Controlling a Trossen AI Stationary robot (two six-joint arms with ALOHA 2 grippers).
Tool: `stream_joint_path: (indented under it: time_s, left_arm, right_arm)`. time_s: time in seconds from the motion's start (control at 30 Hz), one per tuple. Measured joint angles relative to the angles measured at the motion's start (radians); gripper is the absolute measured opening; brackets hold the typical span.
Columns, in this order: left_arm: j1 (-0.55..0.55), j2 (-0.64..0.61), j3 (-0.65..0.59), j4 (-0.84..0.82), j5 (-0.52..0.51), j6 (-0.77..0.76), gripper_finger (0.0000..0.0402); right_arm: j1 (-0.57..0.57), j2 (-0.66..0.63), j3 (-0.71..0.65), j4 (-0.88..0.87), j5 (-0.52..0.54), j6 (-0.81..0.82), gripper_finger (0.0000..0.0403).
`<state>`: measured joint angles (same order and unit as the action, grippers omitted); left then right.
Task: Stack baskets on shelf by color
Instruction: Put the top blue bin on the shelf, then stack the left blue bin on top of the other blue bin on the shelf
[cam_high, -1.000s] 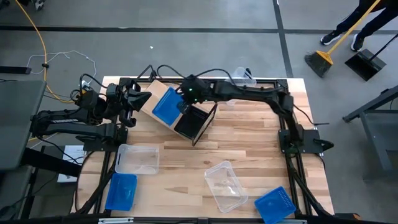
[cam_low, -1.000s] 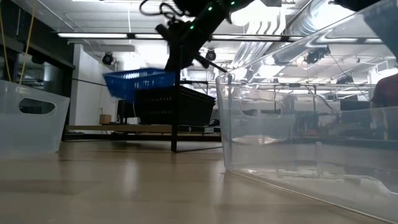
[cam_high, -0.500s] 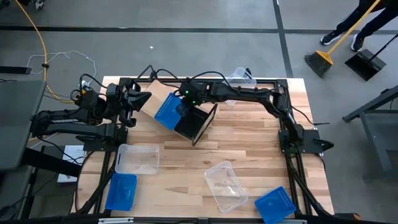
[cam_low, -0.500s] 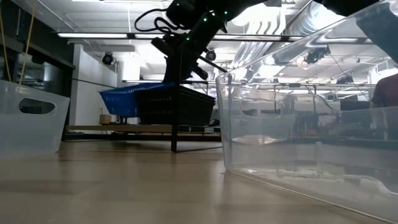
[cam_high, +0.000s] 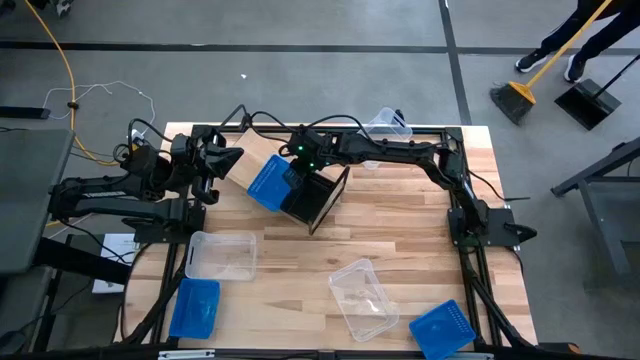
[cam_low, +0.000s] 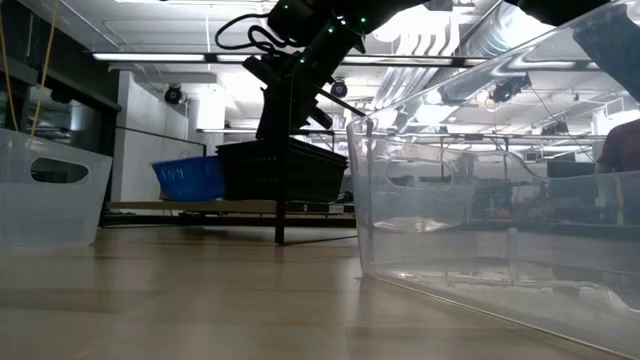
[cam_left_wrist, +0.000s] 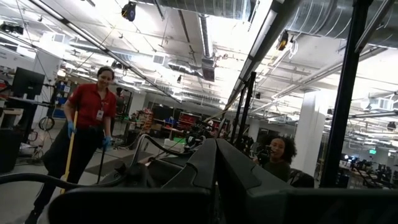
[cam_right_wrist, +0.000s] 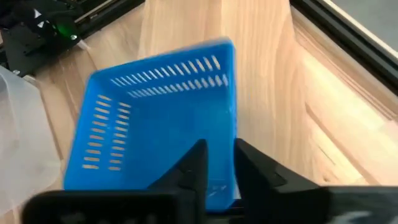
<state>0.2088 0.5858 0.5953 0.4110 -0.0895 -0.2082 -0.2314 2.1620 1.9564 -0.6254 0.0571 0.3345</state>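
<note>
The shelf (cam_high: 252, 152), light wood with a thin black frame, stands at the table's far middle. A stack of black baskets (cam_low: 285, 170) sits in it. Beside the stack a blue basket (cam_high: 268, 184) lies on the shelf's wood panel (cam_right_wrist: 261, 74), its hollow side up. My right gripper (cam_right_wrist: 219, 163) hangs over this basket's right end, open, one finger on each side of the basket's side wall (cam_right_wrist: 231, 112). My left gripper (cam_high: 228, 159) waits shut at the table's far left, pointing at the shelf. My right gripper comes slanting down from the table's right side, its fingers (cam_right_wrist: 198, 163) straddling the blue basket's side wall near its end. A gap shows between the fingers. I cannot tell whether either finger touches the wall.
Two clear baskets (cam_high: 220, 255) (cam_high: 362, 298) and two blue ones (cam_high: 195, 308) (cam_high: 442, 328) lie on the table's near half. Another clear one (cam_high: 385, 125) is at the far edge. A person with a broom (cam_high: 570, 40) stands beyond the table's far right.
My right gripper has come down a little over the shelf and has opened. The blue basket, first carried higher than the black stack, has sunk beside it onto the shelf's panel.
</note>
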Motion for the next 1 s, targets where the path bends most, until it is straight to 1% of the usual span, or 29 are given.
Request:
stream_joint_path:
  time_s: [0.13, 0.27, 0.4, 0.53, 0.6, 0.7, 0.87, 1.0]
  left_arm:
    - [0.0, 0.0, 0.0, -0.002, 0.0, -0.001, 0.0]
    - [0.0, 0.0, 0.0, -0.003, 0.0, -0.001, 0.0]
    - [0.0, 0.0, 0.0, -0.004, 0.003, 0.0, 0.0]
    - [0.0, 0.0, 0.0, -0.014, 0.004, 0.001, 0.0]
    - [0.0, 0.0, 0.0, -0.031, 0.004, 0.002, 0.0]
    - [0.0, 0.0, 0.0, -0.054, 0.005, 0.001, 0.0]
    - [0.0, 0.0, 0.0, -0.059, 0.008, 0.002, 0.0]
    - [0.0, 0.0, 0.0, -0.057, 0.007, 0.002, 0.0]
  right_arm:
    - [-0.006, 0.0, 0.0, -0.006, 0.013, -0.031, 0.0126]
    - [-0.018, -0.019, -0.002, -0.031, 0.005, -0.083, 0.0159]
    - [-0.023, -0.091, -0.002, -0.108, 0.036, -0.175, 0.0172]
    - [-0.011, -0.191, -0.028, -0.226, 0.124, -0.242, 0.0174]
    - [0.003, -0.263, -0.102, -0.234, 0.153, -0.258, 0.0174]
    - [0.022, -0.429, -0.306, -0.176, 0.164, -0.235, 0.0174]
    - [0.085, -0.779, -0.672, -0.004, 0.177, -0.045, 0.0174]
    - [0.166, -1.029, -0.878, 0.135, 0.195, 0.107, 0.0174]
